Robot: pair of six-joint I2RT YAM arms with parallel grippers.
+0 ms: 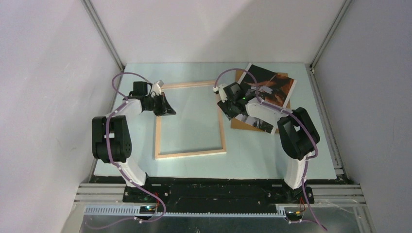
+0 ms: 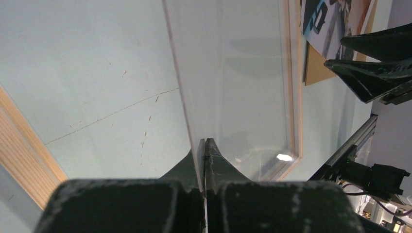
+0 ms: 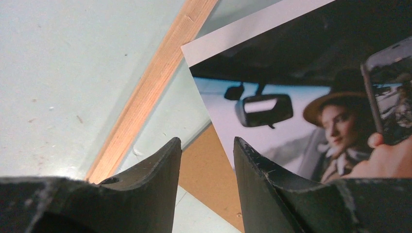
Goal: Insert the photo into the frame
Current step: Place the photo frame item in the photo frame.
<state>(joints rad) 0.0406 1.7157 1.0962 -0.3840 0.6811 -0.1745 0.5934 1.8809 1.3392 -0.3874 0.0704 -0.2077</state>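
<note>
Okay, so nearest us the frame (image 1: 189, 154) lies flat mid-table (image 1: 257, 162), pale wood up, with bare mat on its near side. Our left gripper (image 2: 204, 141) sits at the frame's left rail, pinched tight on what looks like the edge of a clear pane (image 2: 233, 73) running away from its fingertips. Our right gripper (image 3: 204, 143) hangs over the photo's corner closest to the frame, jaws parted, nothing in them. The photo (image 3: 291, 97) lies face up on the brown backing board (image 3: 209, 179), just right of the frame, toward the table's far right.

We reckon the step in hand is picking up the photo. Best bet is to come down on that white-bordered corner, which seems to stick out past the board, so a finger gets under paper only. Pinch on the border and lift slowly, because the paper will likely flop.

Room-wise, the frame's right rail is just beside that corner, so we shouldn't nudge it. The walls (image 1: 369, 73) crowd the far and right sides, so the open way is leftward over the rail.
</note>
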